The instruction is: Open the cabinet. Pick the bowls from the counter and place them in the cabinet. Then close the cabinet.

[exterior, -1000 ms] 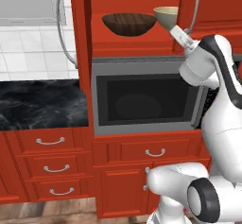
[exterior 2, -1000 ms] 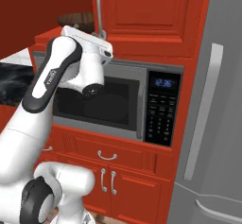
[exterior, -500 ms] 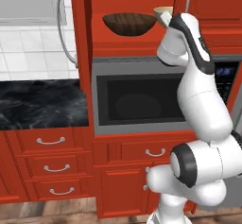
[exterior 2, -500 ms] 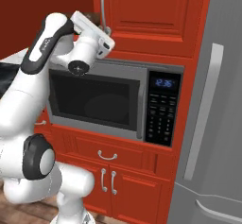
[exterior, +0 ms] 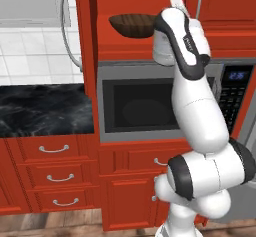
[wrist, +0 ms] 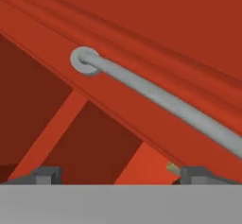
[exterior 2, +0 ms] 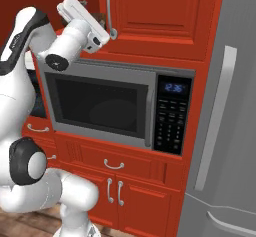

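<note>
The end effector (wrist: 116, 173) gapes wide, gripping nothing. The cabinet door's handle (wrist: 160, 100) lies just ahead, slanting across its view; the brown bowl (exterior: 134, 26) sits inside.

base views flank microwave (exterior: 150, 106), hand close

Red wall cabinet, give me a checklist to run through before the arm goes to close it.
1. Dark brown wooden bowl on the shelf of the red wall cabinet: ok.
2. Pale beige bowl inside too: cannot tell, the arm covers that spot.
3. Hand open and empty: ok.
4. Long curved silver handle in front of the hand: ok, not yet between the fingers.
5. Left cabinet door shut: not ok, it stands swung open.
</note>
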Motion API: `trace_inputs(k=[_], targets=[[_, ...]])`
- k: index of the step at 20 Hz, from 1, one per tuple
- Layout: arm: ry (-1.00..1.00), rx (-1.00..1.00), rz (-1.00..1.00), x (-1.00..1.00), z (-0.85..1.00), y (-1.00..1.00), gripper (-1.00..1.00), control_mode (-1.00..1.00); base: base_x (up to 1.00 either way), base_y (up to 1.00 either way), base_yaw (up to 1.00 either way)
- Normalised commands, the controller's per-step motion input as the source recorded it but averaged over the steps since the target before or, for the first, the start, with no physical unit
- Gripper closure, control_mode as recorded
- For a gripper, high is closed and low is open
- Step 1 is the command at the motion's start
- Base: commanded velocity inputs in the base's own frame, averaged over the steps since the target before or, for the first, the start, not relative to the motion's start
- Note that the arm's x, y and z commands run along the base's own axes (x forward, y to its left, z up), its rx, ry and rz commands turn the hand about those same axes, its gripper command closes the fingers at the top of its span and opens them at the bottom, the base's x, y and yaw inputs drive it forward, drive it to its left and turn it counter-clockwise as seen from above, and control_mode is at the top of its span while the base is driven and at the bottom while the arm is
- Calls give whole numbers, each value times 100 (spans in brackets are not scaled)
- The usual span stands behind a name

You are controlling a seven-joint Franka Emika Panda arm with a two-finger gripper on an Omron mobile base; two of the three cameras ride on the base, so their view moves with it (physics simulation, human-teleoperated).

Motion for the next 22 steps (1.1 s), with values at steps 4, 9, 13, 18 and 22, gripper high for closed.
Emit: trace_inputs(k=[4, 9, 13, 18, 22], targets=[[-2, 2, 4, -49, 28, -25, -100, -100, 0, 0, 0], [5, 0, 4, -65, 6, -14, -100, -100, 0, 0, 0], [1, 0, 3, -93, 0, 0, -100, -100, 0, 0, 0], [0, 0, 4, -96, 11, -1, -100, -100, 0, 0, 0], [19, -9, 6, -85, 40, 0, -100, -100, 0, 0, 0]])
